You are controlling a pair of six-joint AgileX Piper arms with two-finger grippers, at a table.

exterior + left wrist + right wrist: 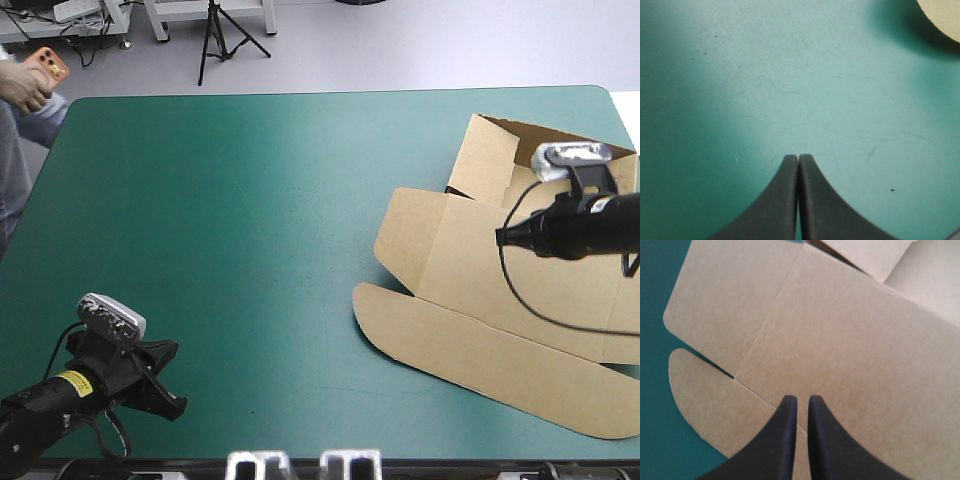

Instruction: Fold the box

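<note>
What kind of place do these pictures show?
Probably a robotics test bench: a table with a teal-green cover, the robot's left hand and right hand over it, and a brown box to fold.

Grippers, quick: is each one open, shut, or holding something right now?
Left gripper: shut, empty, over the bare table.
Right gripper: all but shut, above the box, apparently gripping nothing.
</note>
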